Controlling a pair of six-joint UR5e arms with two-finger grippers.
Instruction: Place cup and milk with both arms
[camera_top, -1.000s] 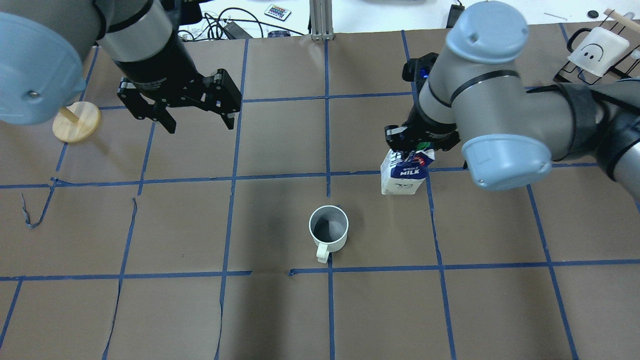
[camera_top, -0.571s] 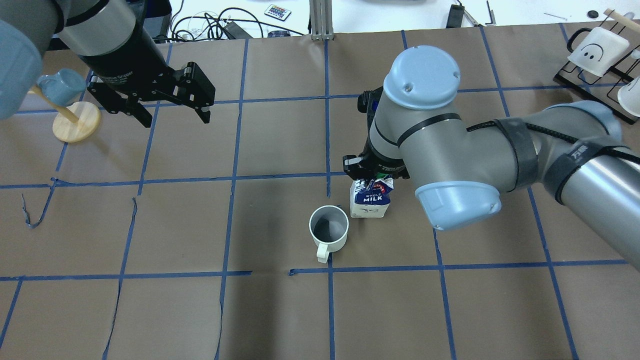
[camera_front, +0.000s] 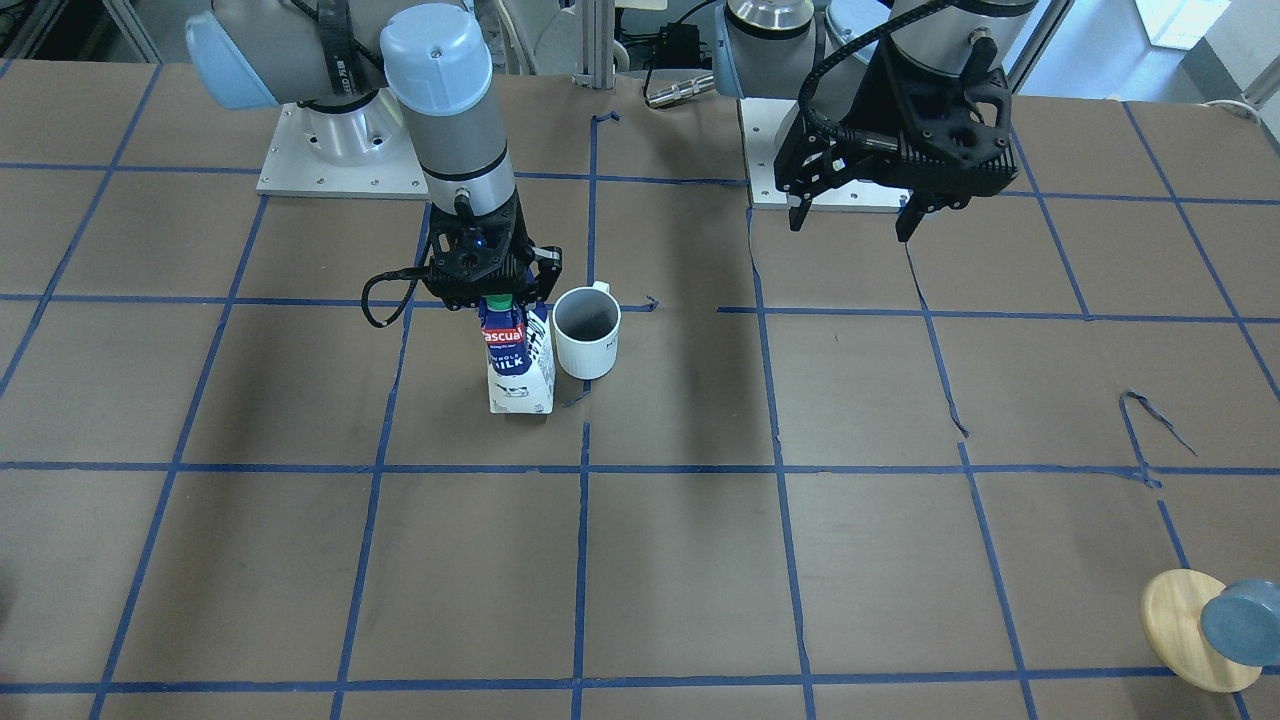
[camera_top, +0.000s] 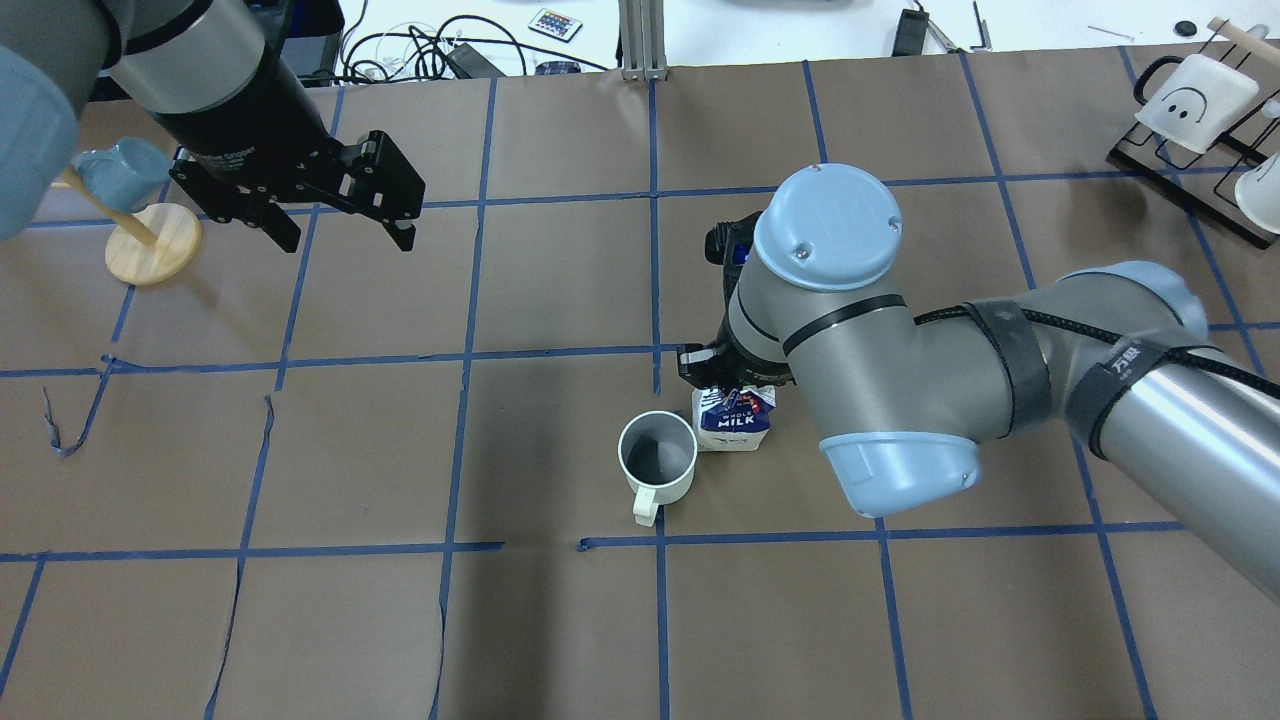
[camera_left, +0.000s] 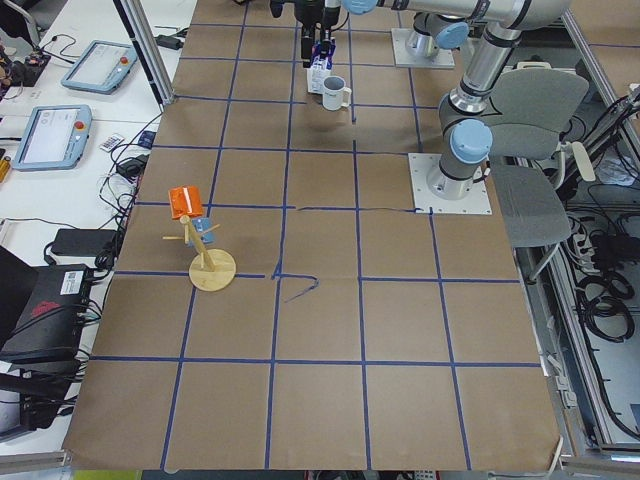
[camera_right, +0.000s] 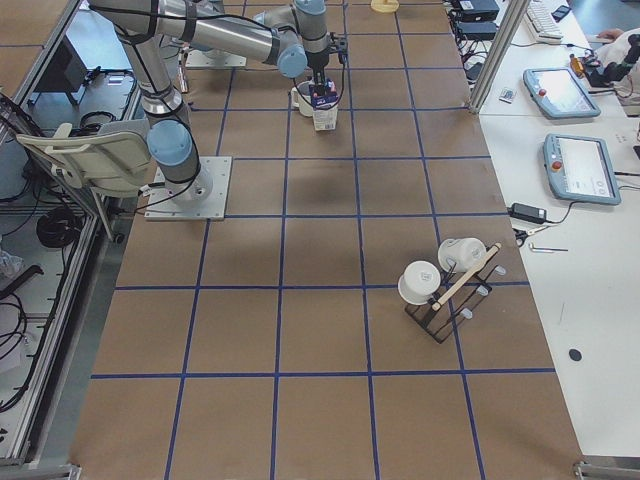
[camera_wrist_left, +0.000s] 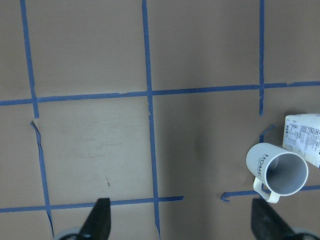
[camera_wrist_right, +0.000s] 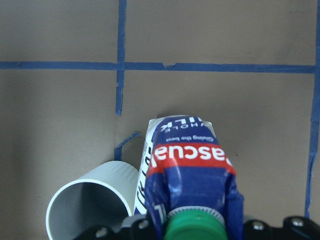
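Observation:
The white cup (camera_top: 657, 458) stands upright on the brown table, handle toward the robot; it also shows in the front view (camera_front: 586, 333) and the left wrist view (camera_wrist_left: 277, 172). The blue and white milk carton (camera_top: 733, 422) stands upright right beside the cup, on the robot's right side of it (camera_front: 519, 355). My right gripper (camera_front: 497, 290) is shut on the carton's top by the green cap (camera_wrist_right: 192, 225). The carton's base touches the table. My left gripper (camera_top: 345, 240) is open and empty, high over the far left, away from the cup.
A round wooden stand (camera_top: 152, 243) holding a blue-grey cylinder (camera_top: 120, 170) is at the far left. A black rack with white mugs (camera_top: 1195, 95) is at the far right corner. Blue tape lines grid the table.
My right arm has carried the carton left and toward the robot, lowering it beside the cup. My left gripper has pulled back to the left, still open.

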